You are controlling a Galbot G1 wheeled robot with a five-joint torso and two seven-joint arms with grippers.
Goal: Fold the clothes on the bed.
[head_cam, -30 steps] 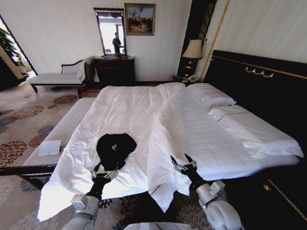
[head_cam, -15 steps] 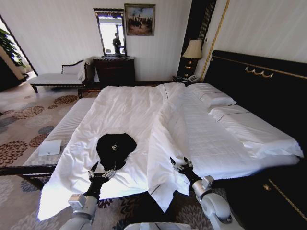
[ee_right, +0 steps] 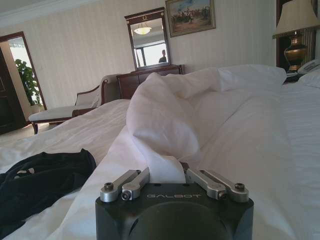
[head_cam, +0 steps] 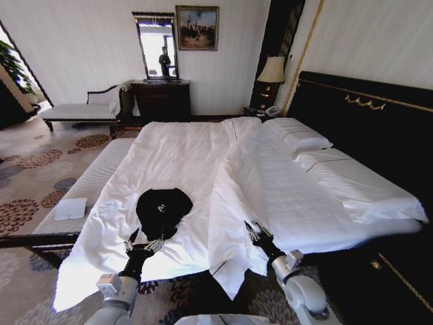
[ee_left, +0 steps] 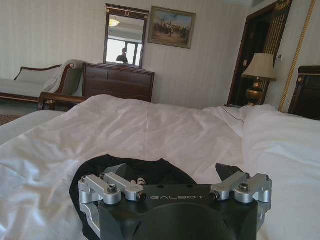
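Shirt (head_cam: 163, 210), black and bunched into a rounded heap, lying on the near left part of the bed (head_cam: 176, 152), on the white duvet, with a small patch of white print just visible on top. Seen again in the left wrist view (ee_left: 127, 172) directly beyond the fingers, and in the right wrist view (ee_right: 40, 182) as a dark crumpled mass off to one side. Just short of the shirt's near edge, left gripper (head_cam: 143, 245), fingers spread wide and holding nothing, tips close to the fabric but possibly not touching; hard to tell from the head view. Further right, right gripper (head_cam: 258, 231) at the foot edge of the bed, pressed up against a thick fold of duvet (head_cam: 237, 196) running up the middle of the mattress; fingers (ee_right: 127, 182) nearly shut, closing on a white flap of that fold. Pillows (head_cam: 298, 135) at the dark headboard (head_cam: 365, 115). Beside the bed on the left, white cushioned bench (head_cam: 95, 172). Against the back wall, dark dresser (head_cam: 160, 100) with mirror (head_cam: 155, 44) above, lamp (head_cam: 272, 70) in the corner.
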